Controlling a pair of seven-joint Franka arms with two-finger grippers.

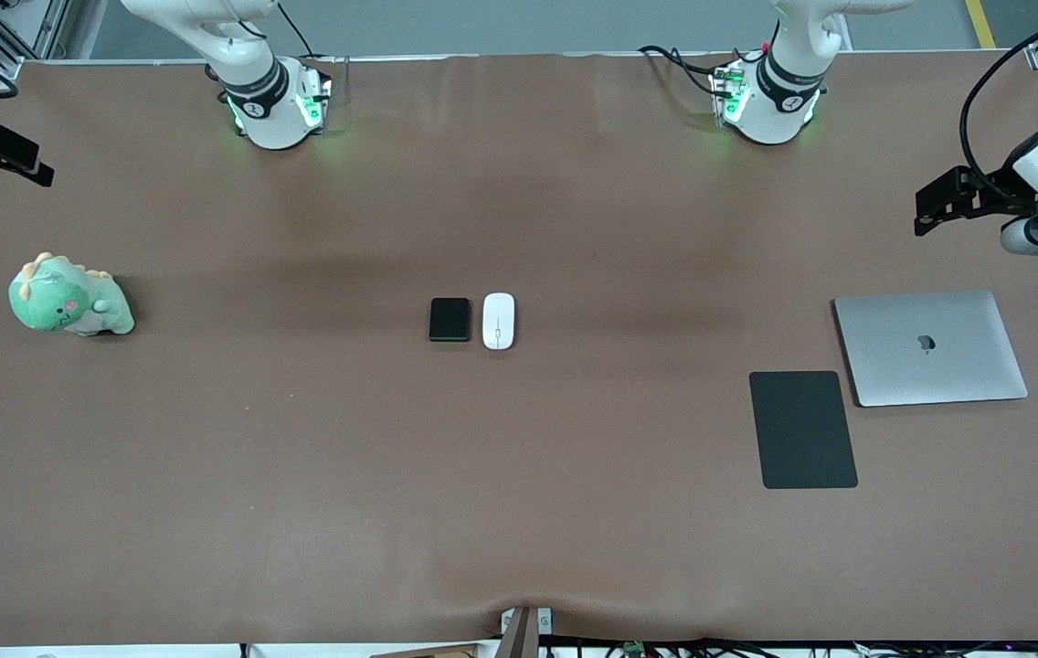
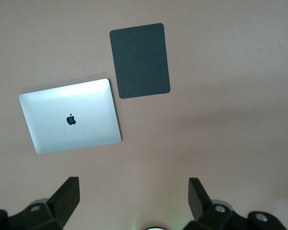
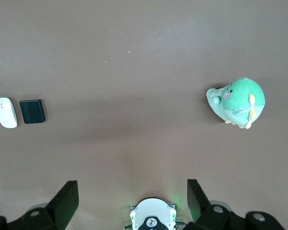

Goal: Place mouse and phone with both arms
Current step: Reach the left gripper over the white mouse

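Mouse-and-phone placement looks not yet begun: neither item is gripped. On the brown surface, the silver laptop lies toward the left arm's end, with the black mouse pad just beside it and nearer the front camera. A green plush dinosaur sits toward the right arm's end. Mid-surface, the phone and mouse lie side by side, close together. The left gripper hangs high near the laptop, fingers spread and empty; the right gripper waits high between dinosaur and phone, fingers likewise apart. Both pickups and placements remain.
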